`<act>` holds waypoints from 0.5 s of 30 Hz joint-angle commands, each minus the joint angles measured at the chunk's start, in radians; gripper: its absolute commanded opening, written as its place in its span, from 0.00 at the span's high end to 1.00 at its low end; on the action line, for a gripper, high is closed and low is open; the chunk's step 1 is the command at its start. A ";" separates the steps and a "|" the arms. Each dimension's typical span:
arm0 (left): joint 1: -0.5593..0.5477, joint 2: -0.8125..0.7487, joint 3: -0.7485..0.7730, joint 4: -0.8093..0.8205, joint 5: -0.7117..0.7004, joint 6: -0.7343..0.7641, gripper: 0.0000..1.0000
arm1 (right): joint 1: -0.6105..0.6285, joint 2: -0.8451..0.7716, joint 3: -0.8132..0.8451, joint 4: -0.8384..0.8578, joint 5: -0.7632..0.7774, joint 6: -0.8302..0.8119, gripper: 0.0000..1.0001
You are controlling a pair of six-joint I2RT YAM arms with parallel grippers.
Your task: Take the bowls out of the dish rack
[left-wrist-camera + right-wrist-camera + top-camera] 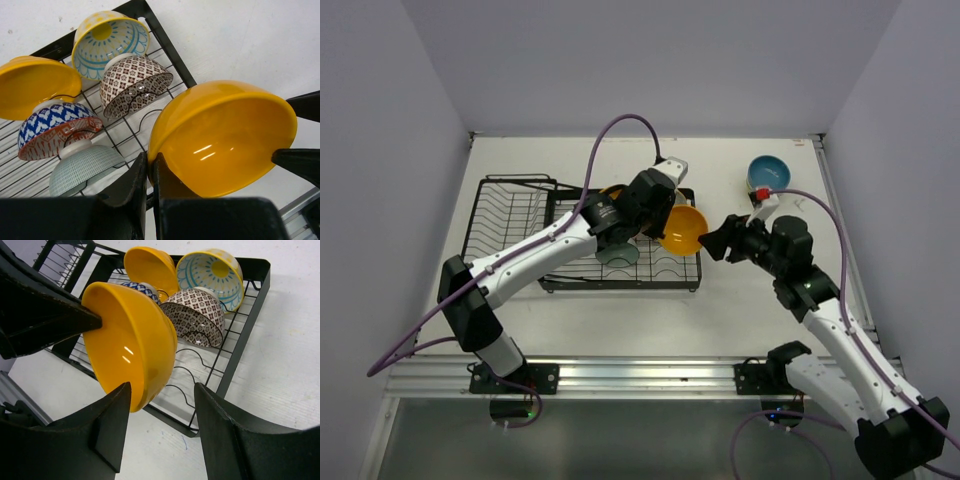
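Note:
My left gripper [655,215] is shut on the rim of an orange-yellow bowl [682,230] and holds it tilted above the right end of the black dish rack [510,215]. In the left wrist view its fingers [142,175] pinch the bowl's rim [225,140]. My right gripper [718,240] is open just right of the bowl. In the right wrist view [161,385] the bowl's far rim [130,345] sits between the open jaws. Several bowls remain in the rack: yellow-blue patterned [107,42], red-brown patterned [132,82], orange [35,90], blue patterned [55,127], pale teal [82,167].
A blue bowl [769,175] stands on the white table at the back right, beyond my right arm. The slotted plate holder [505,205] forms the rack's left section. Walls close in the table on three sides.

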 commanded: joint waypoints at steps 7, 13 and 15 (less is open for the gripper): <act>0.001 0.017 0.018 0.053 0.124 -0.055 1.00 | 0.029 0.050 0.040 -0.011 0.155 0.025 0.56; -0.008 0.020 -0.013 0.080 0.172 -0.058 1.00 | 0.029 0.055 0.041 -0.035 0.220 0.028 0.74; -0.012 0.015 -0.024 0.097 0.186 -0.060 0.99 | 0.029 0.058 0.040 -0.040 0.238 0.033 0.83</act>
